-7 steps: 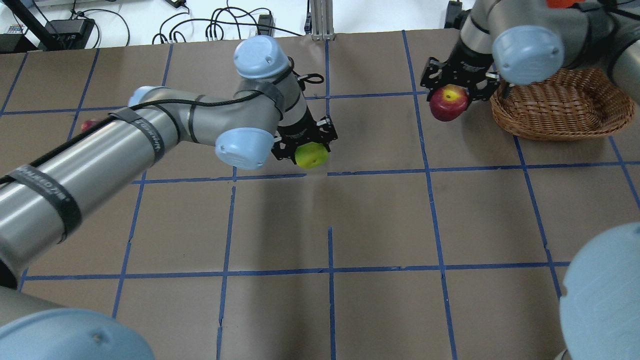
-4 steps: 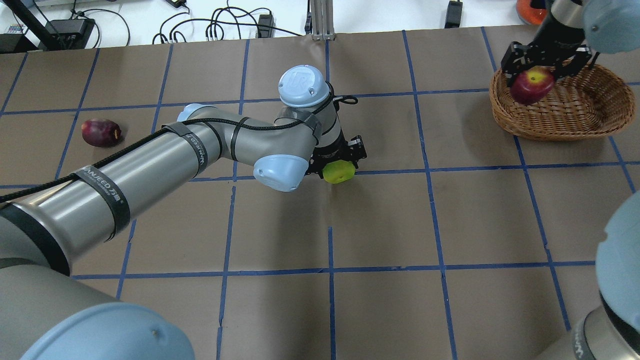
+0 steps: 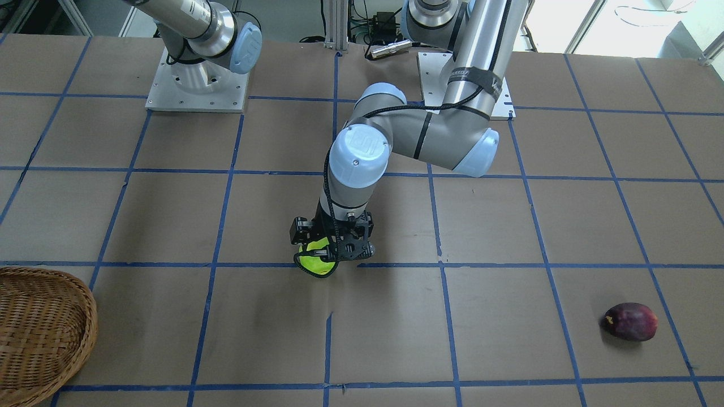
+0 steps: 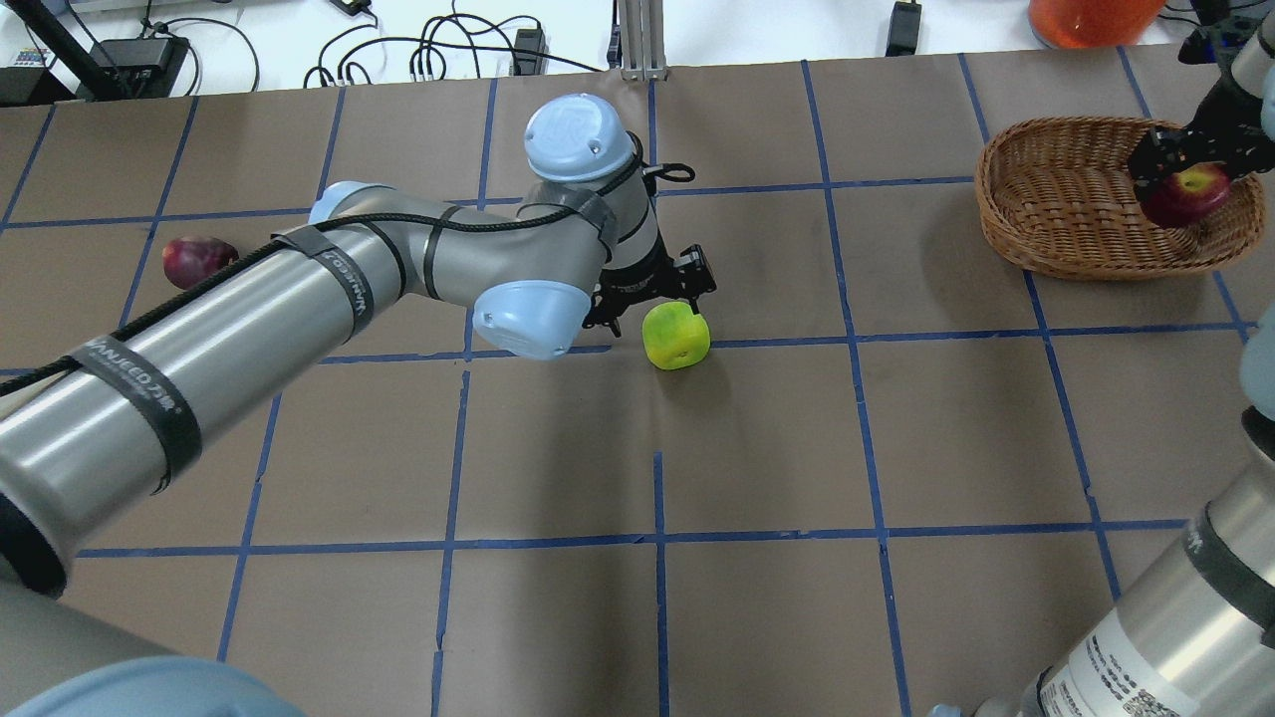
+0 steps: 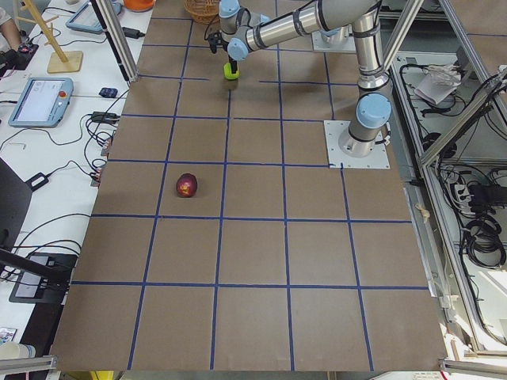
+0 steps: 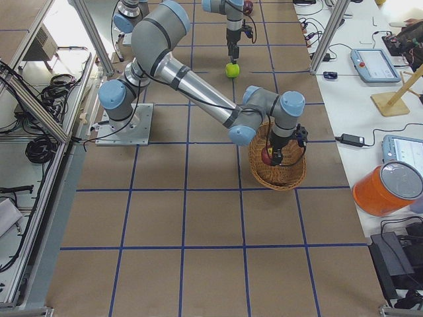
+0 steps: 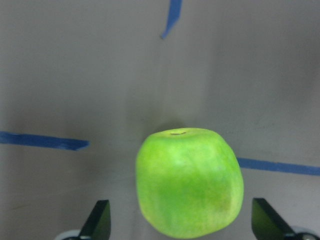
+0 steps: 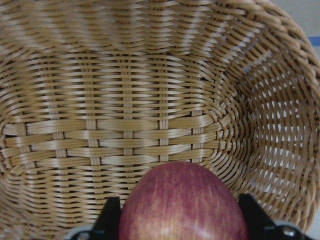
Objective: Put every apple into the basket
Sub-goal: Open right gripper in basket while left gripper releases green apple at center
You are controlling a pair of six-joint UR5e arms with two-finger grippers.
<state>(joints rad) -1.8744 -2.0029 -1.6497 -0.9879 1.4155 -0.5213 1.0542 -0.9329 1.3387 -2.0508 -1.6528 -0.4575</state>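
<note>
The lime green apple (image 4: 676, 336) rests on the table near the middle. My left gripper (image 4: 655, 302) hovers right over it, open. In the left wrist view the green apple (image 7: 189, 182) sits between the spread fingertips (image 7: 99, 220) with gaps on both sides. My right gripper (image 4: 1187, 171) is shut on the red apple (image 4: 1189, 195) and holds it over the inside of the wicker basket (image 4: 1056, 204) at the far right. The right wrist view shows the red apple (image 8: 182, 205) above the basket's woven floor (image 8: 125, 110). The dark purple apple (image 4: 195, 261) lies alone at the far left.
An orange container (image 4: 1091, 18) stands behind the basket beyond the table's far edge. Cables and power supplies (image 4: 139, 55) lie along that edge. Blue tape lines grid the brown table (image 4: 757, 597).
My left gripper brought the green apple rightward, opened and let it go onto the table. My right gripper carried the red apple rightward from beside the basket to over its inside.
</note>
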